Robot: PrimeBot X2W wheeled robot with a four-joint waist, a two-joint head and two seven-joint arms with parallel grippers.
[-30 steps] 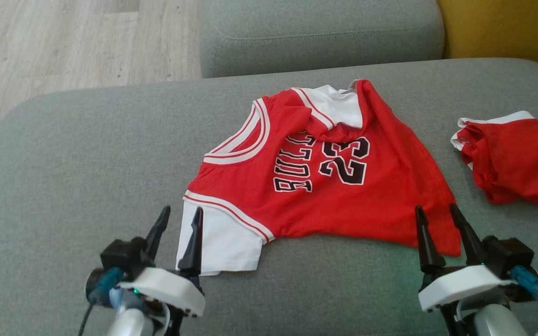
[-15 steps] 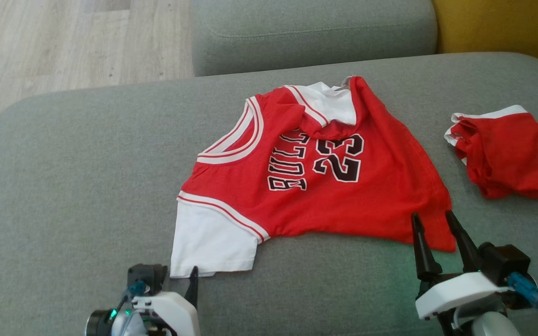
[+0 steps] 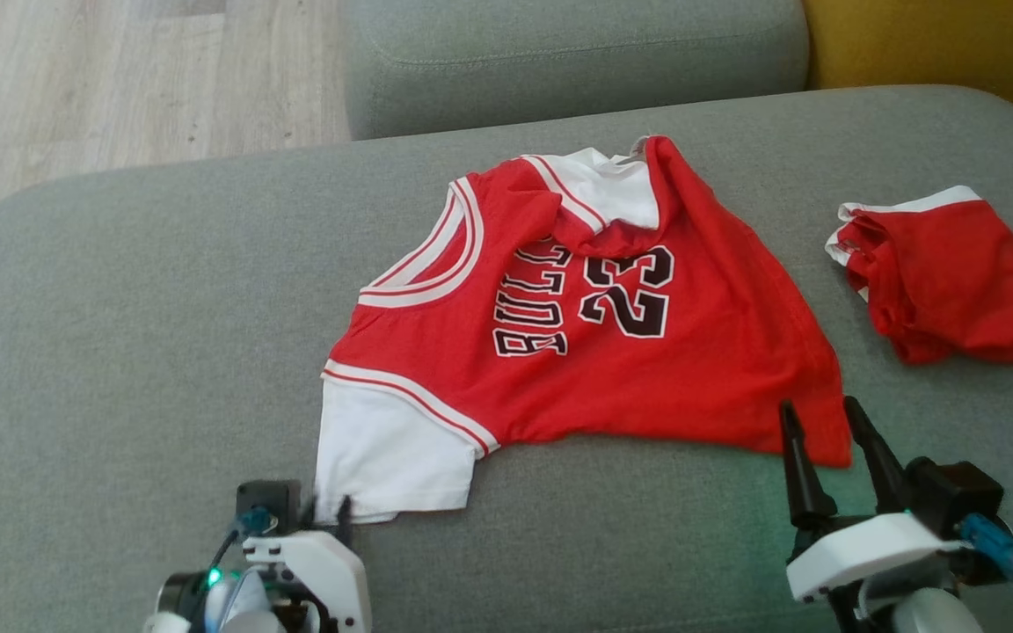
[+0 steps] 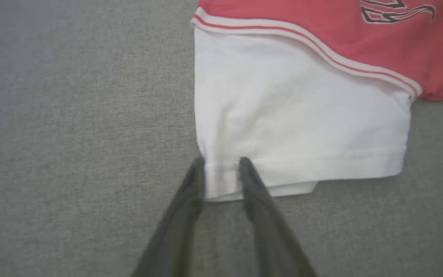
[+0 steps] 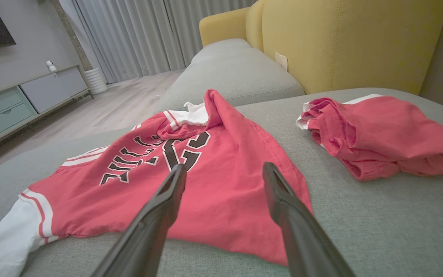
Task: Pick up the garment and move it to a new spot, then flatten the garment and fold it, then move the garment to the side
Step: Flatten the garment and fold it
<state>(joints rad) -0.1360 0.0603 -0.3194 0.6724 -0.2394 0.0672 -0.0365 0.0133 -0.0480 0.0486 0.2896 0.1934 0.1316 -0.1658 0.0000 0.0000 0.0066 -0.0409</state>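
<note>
Dark, long fingers of the left claw [image 4: 221,161] stand apart astride the corner hem of the white short sleeve [image 4: 294,115], with cloth between them but not yet pinched. To grip well, it should close squarely on both layers of that hem, deep enough that the cloth cannot slip out, without catching the grey woven sofa seat [image 3: 120,352] beneath. The right claw [image 3: 819,406] is released too, its tips poised at the near hem corner of the red and white basketball jersey [image 3: 691,369]. The jersey lies rumpled mid-seat, its far shoulder folded over. The right claw should take its corner likewise, so both lift evenly. A crumpled red cloth bundle [image 3: 946,281] sits well apart to the right and is best kept clear of.
</note>
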